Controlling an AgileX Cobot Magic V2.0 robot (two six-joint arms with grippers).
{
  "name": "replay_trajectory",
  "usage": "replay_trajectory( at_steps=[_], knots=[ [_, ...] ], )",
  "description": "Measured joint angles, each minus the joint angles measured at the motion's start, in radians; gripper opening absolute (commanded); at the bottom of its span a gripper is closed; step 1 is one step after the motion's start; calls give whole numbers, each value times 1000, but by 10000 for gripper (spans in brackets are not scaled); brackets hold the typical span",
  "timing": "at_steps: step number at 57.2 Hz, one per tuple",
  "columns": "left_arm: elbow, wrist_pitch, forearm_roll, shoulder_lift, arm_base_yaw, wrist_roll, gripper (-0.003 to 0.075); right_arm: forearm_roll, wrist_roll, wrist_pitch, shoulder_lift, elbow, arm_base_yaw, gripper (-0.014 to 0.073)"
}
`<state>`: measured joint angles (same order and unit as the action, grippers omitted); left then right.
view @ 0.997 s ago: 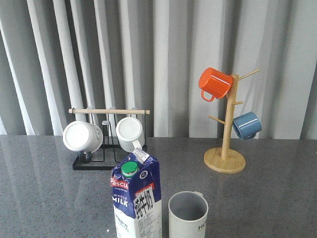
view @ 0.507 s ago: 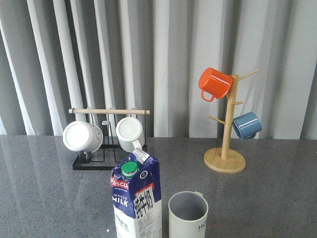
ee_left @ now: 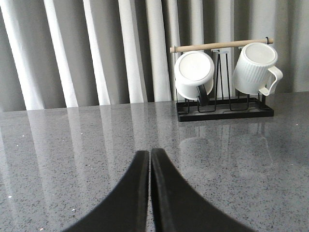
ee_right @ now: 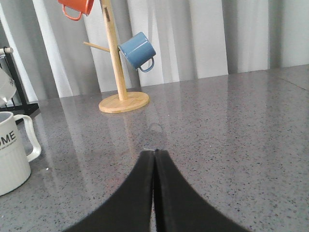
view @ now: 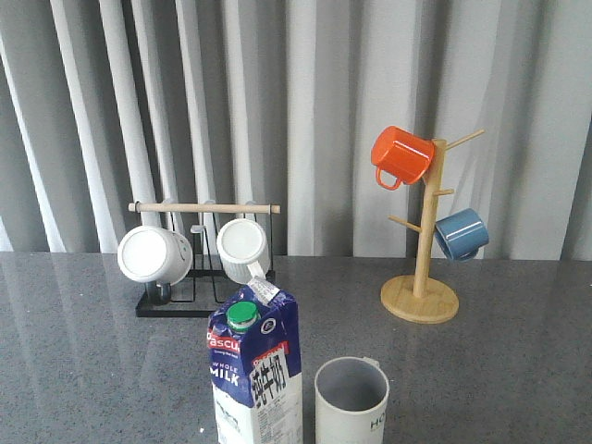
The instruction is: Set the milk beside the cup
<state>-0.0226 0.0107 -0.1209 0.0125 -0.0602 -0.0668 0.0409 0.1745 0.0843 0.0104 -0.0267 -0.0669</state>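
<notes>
The milk [view: 256,370], a blue and white gable-top carton with a green cap, stands upright at the table's front middle in the front view. The cup [view: 351,400], an off-white smooth-sided mug with a grey inside, stands just right of it, a narrow gap between them. The cup also shows in the right wrist view [ee_right: 12,152], with its handle and black lettering. My left gripper [ee_left: 149,153] is shut and empty over bare table. My right gripper [ee_right: 155,153] is shut and empty, apart from the cup. Neither arm shows in the front view.
A black rack [view: 201,259] with a wooden bar holds plain white mugs [view: 154,253] at the back left; it also shows in the left wrist view [ee_left: 224,104]. A wooden mug tree [view: 422,277] carries an orange mug [view: 400,154] and a blue mug [view: 461,233] at the back right. Grey curtains hang behind.
</notes>
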Motion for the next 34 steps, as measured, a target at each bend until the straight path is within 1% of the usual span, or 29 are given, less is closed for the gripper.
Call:
replay_trajectory(
  at_steps=[34],
  knots=[
    [0, 0, 0, 0, 0, 0, -6, -6, 0, -1, 0, 0, 0, -9]
  ],
)
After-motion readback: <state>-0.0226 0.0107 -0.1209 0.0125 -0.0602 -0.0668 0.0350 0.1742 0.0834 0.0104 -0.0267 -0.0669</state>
